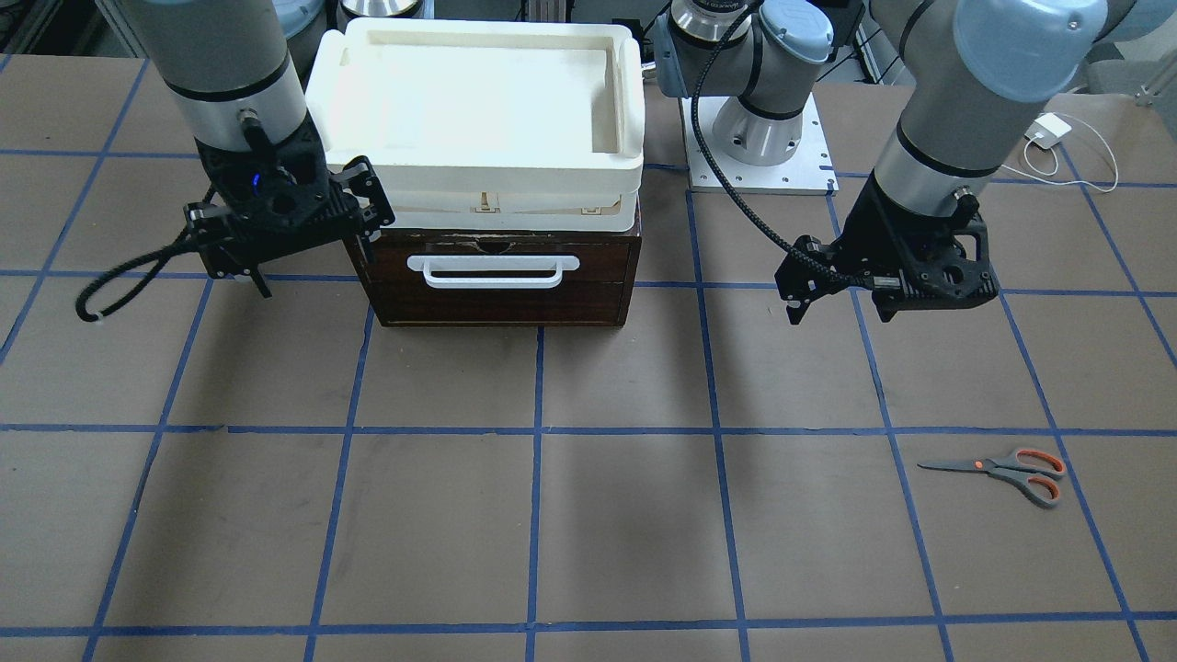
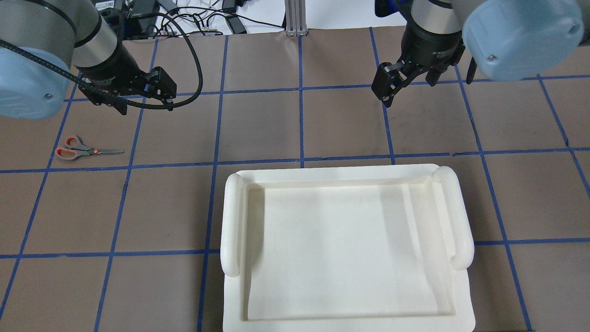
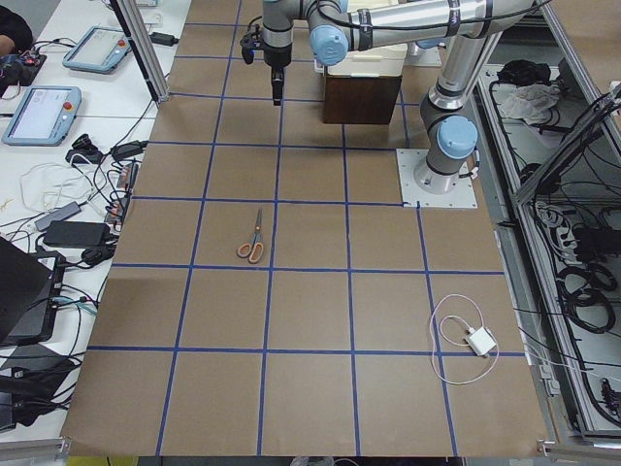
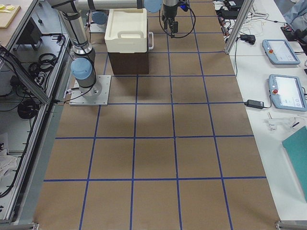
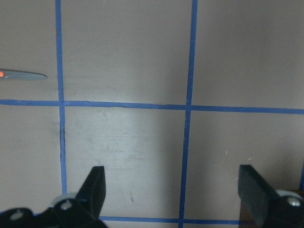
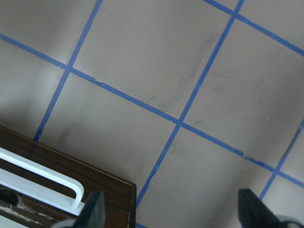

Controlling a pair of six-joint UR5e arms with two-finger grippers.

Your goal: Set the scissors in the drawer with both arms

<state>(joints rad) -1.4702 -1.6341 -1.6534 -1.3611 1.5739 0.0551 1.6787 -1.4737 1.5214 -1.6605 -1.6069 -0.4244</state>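
The scissors lie flat and closed on the brown table, also in the overhead view; their blade tip shows at the left edge of the left wrist view. The dark brown drawer is closed, with its white bar handle facing outward; its corner shows in the right wrist view. My left gripper hovers open and empty above the table, between the drawer and the scissors. My right gripper hovers open and empty beside the drawer's other end.
A cream plastic tray sits on top of the drawer cabinet and hides it in the overhead view. A white charger and cable lie near the left arm's base plate. Blue tape lines grid the table.
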